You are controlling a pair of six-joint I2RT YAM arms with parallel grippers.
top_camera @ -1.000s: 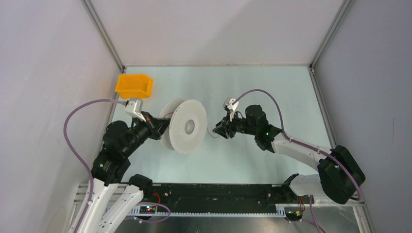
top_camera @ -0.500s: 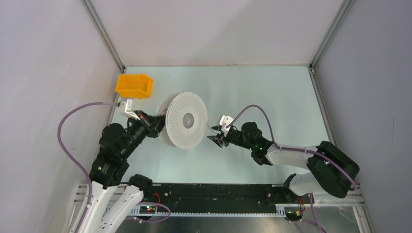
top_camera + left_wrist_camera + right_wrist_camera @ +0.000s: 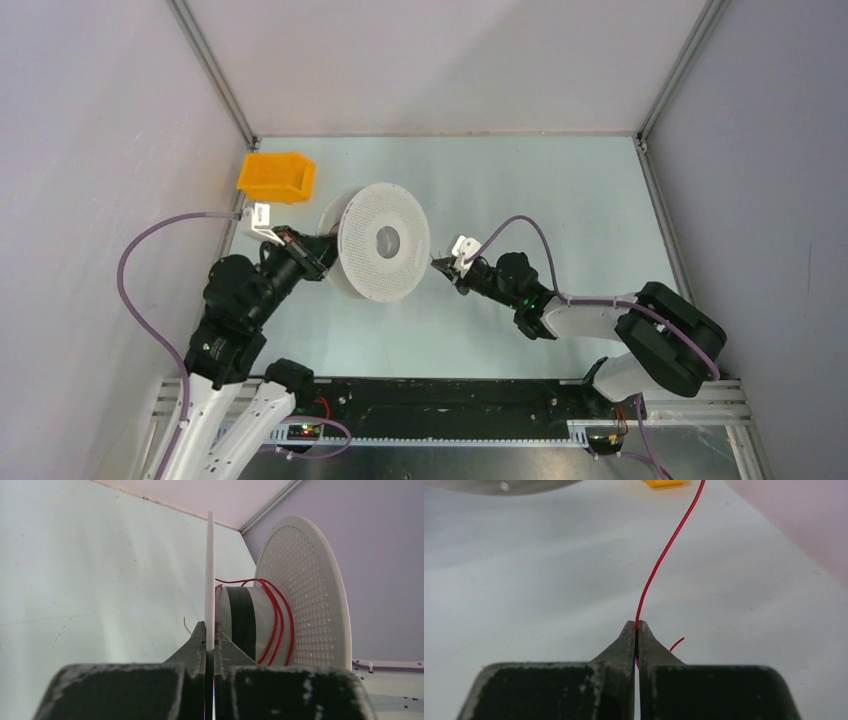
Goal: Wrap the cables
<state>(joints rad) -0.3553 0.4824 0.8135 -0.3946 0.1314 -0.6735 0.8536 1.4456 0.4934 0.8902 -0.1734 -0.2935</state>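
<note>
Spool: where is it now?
The spool stands left of table centre in the top view, flange pinched by the left tool, right tool alongside, orange bin behind.

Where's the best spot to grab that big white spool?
Pinch the rim of the flange on the spool, edge-on from the left, as the left gripper does: that disc is thin and flat, while the hub carries the cables.

The left gripper [image 3: 318, 250] and right gripper [image 3: 440, 268] point toward each other, both pinched fully closed.
</note>
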